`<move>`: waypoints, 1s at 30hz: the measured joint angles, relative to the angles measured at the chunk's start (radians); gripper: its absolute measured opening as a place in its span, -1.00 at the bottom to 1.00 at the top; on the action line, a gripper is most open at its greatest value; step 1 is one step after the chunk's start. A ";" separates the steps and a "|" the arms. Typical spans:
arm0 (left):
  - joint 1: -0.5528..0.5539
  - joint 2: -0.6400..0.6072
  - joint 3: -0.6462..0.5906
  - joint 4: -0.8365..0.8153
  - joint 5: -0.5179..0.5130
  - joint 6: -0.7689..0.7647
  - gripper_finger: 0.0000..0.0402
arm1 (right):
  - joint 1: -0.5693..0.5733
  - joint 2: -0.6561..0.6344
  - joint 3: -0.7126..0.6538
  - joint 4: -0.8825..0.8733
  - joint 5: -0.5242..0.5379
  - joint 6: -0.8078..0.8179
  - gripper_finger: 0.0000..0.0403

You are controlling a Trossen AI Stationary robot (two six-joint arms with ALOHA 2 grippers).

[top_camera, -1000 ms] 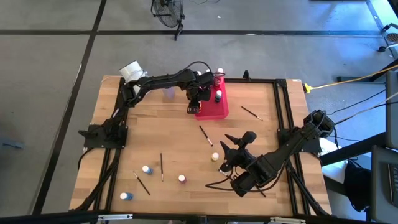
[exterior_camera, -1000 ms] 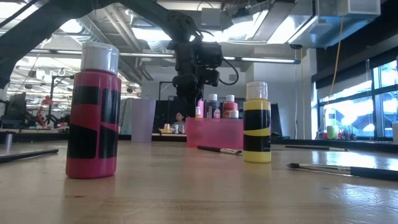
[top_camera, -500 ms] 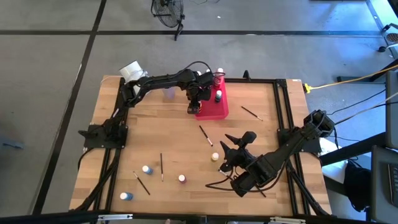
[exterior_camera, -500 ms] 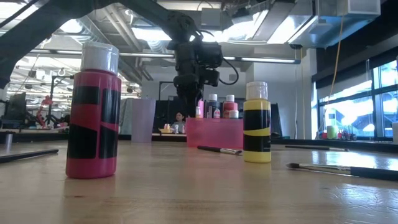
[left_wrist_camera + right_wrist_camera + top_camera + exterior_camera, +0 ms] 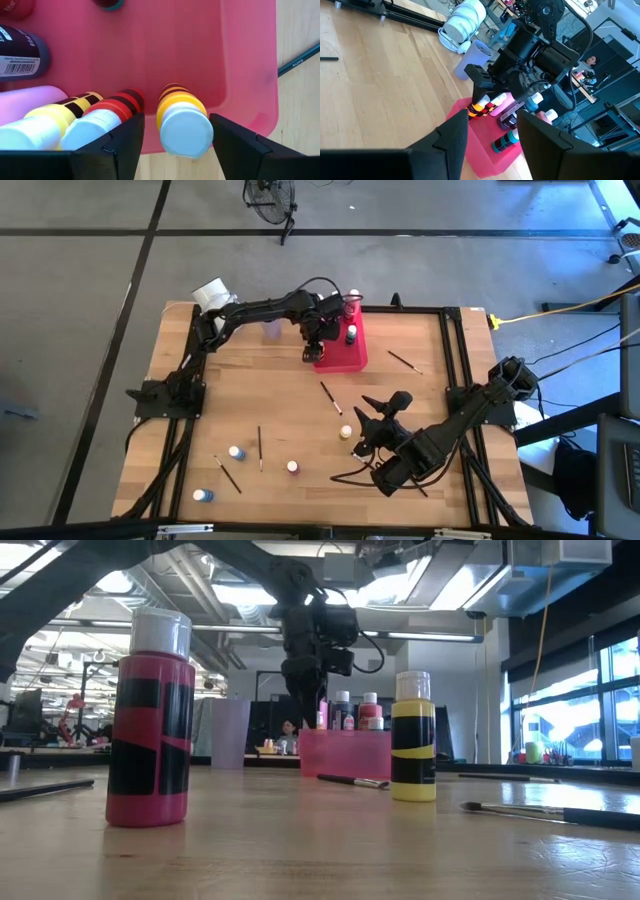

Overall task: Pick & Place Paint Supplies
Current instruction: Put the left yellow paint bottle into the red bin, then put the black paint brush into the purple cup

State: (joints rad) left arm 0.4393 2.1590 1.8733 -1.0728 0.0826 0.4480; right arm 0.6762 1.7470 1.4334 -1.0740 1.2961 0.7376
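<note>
From above, the left gripper (image 5: 312,352) is hovering over the pink tray (image 5: 352,356). Its wrist view alone is showing spread jaws flanking, not gripping, an orange bottle (image 5: 181,120) lying inside. The right gripper (image 5: 372,425) is waiting open, holding nothing, near a yellow bottle (image 5: 346,432).

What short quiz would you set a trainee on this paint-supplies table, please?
1. True or false: the orange-striped, white-capped paint bottle is inside the pink-red rectangular plastic tray.
2. What colour is the small paint bottle nearest the right gripper?
3. Which gripper hangs above the tray? A) left gripper B) right gripper C) neither
Key: 1 true; 2 yellow; 3 A.
</note>
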 joint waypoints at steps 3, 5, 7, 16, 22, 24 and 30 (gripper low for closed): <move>0.000 0.000 0.015 -0.012 0.000 0.000 0.09 | 0.000 0.000 0.000 -0.001 0.000 0.000 -0.15; 0.000 0.000 0.027 -0.026 0.000 -0.006 0.09 | 0.000 0.000 0.000 -0.003 -0.001 0.000 -0.15; -0.001 0.000 0.040 -0.038 0.000 -0.015 0.08 | 0.000 0.000 0.000 -0.008 -0.007 0.000 -0.15; -0.007 -0.001 0.122 -0.132 -0.003 -0.052 0.08 | 0.000 0.000 0.000 -0.026 -0.018 0.015 -0.15; -0.034 -0.005 0.188 -0.221 -0.001 -0.053 0.09 | 0.000 0.000 0.000 -0.054 -0.018 0.052 -0.15; -0.045 -0.005 0.211 -0.264 0.000 -0.057 0.09 | 0.000 0.000 0.000 -0.055 -0.018 0.060 -0.15; -0.110 -0.006 0.266 -0.397 0.046 -0.066 0.08 | 0.021 0.000 0.000 -0.101 -0.067 0.060 -0.15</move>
State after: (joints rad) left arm 0.3295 2.1533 2.1395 -1.4699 0.1284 0.3818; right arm 0.6969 1.7466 1.4334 -1.1749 1.2289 0.7975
